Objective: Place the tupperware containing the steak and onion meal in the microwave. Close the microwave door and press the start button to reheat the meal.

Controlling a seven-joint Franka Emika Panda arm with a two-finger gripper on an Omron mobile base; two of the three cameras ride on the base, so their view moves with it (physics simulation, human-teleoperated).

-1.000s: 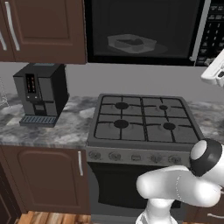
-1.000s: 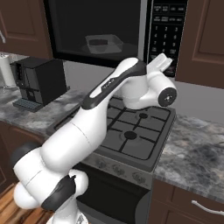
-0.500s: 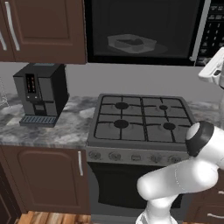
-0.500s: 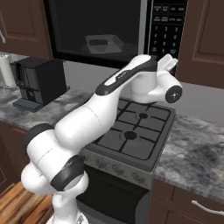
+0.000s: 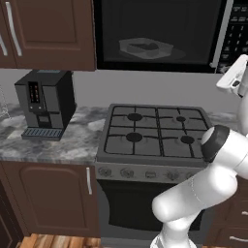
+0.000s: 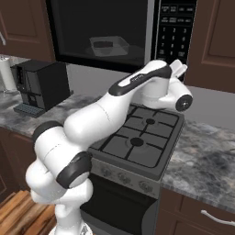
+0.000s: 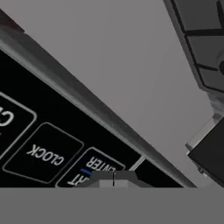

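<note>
The black microwave (image 5: pixel 160 65) is built in above the stove, and its door (image 5: pixel 155 19) is shut. Through the dark glass I see the pale tupperware (image 5: pixel 145 48) (image 6: pixel 109 45) on the turntable. A dim dark shape lies in the tray; I cannot tell steak from onion. My gripper (image 5: pixel 231 77) (image 6: pixel 179 69) is at the bottom of the keypad strip (image 5: pixel 237 34) (image 6: pixel 173 27). In the hand view its tips (image 7: pixel 113 178) are together, right at a button (image 7: pixel 98 168) with a blue mark, beside the CLOCK button (image 7: pixel 43 153). Nothing is held.
A gas stove (image 5: pixel 155 133) lies below the microwave. A black coffee machine (image 5: pixel 43 104) stands on the marble counter (image 5: pixel 58 143) to the left. Brown wooden cabinets (image 5: pixel 48 34) flank the microwave, one (image 6: pixel 213 41) just right of the keypad.
My elbow has risen and the hand has edged closer to the keypad's lower end. The microwave door and the tupperware have not moved.
</note>
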